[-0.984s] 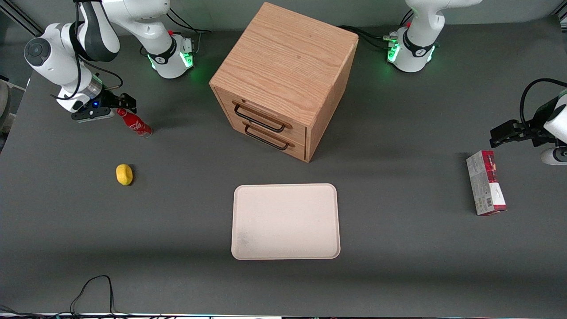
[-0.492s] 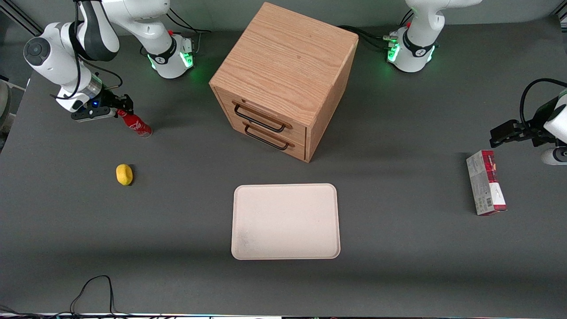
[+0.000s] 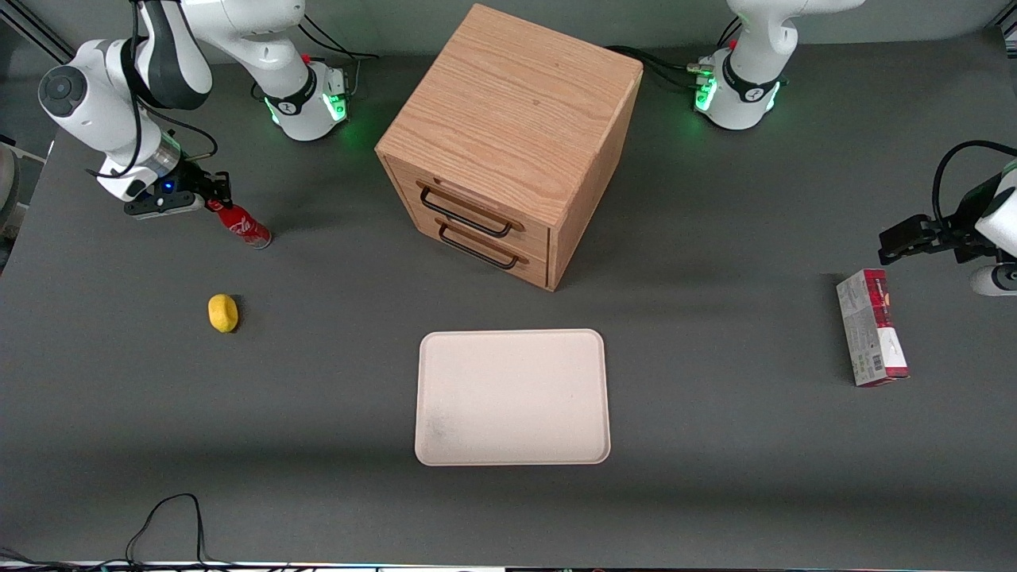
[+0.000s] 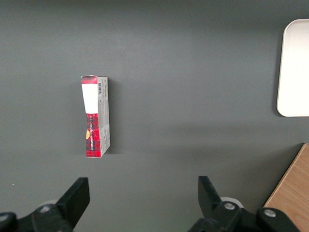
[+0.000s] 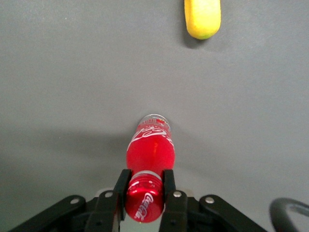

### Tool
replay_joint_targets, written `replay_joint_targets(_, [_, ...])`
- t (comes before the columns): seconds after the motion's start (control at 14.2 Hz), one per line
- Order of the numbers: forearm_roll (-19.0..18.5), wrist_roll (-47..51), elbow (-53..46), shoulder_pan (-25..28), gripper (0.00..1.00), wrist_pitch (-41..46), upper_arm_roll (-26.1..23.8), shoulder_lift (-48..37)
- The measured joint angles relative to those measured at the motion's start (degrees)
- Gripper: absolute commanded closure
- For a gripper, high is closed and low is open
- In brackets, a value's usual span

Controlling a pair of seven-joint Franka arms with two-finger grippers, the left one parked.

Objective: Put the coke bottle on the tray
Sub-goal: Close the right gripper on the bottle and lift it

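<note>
the small slim red plastic coke bottle with white script logo and clear base stands on the matte dark grey table toward the working arm's end, base on the surface, leaning a little in the front view. your black two-finger gripper is now pinched on its red cap and neck, a finger pressed on each side. a second ago the fingers stood wider around the cap and the wrist sat slightly nearer the middle; since then they've closed in and the bottle top has shifted a touch with them. so the grasp looks made and the lift comes next, i'd judge. bottle is smooth, glossy, round, narrow at the cap, so it may swing or slip in a cap-only grip.

flat cream rectangular tray with rounded corners and low rim sits well apart, mid-table, nothing on it, faint grey smudge in one corner. small matte yellow lemon lies near the bottle, closer to the front camera. oak-grain wooden two-drawer cabinet with dark wire handles stands farther from the camera than the tray. red-and-grey cardboard carton lies at the parked arm's end.
</note>
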State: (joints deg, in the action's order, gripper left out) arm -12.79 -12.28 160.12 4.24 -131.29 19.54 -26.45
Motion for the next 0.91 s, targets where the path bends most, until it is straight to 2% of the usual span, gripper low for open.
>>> replay_joint_targets(0.21, [0.0, 0.0, -3.9, 0.0, 0.83, 4.9, -0.1, -1.1])
replay_joint_targets(0.49, [0.0, 0.0, -8.8, 0.4, 0.89, 8.8, -0.2, -3.7])
replay_joint_targets(0.91, [0.0, 2.0, -22.4, 5.2, 0.91, 18.3, -0.3, -4.6])
